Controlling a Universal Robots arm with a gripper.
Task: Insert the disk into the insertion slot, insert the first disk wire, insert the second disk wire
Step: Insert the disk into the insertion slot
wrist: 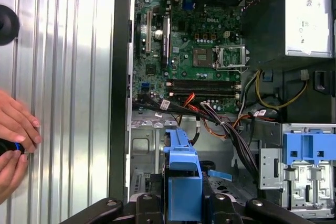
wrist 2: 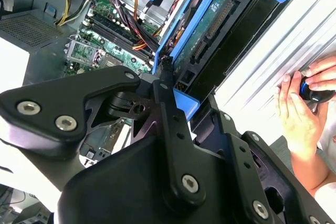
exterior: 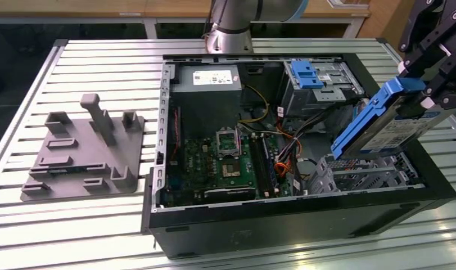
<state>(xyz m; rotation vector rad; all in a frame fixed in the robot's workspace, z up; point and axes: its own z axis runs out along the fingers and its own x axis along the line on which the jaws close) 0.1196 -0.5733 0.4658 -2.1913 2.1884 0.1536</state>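
Exterior view: pincer (exterior: 432, 100) clenched on tilted disk (exterior: 389, 126) above insertion slot (exterior: 362, 171); both wrist views add a person's hands (wrist: 16, 124)

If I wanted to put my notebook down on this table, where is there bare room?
Bare table lies around the grey fixture plate, on the exterior view's left of the computer case. Inside the case it is crowded: circuit board, cables, and the gripper holding the disk above the cage.
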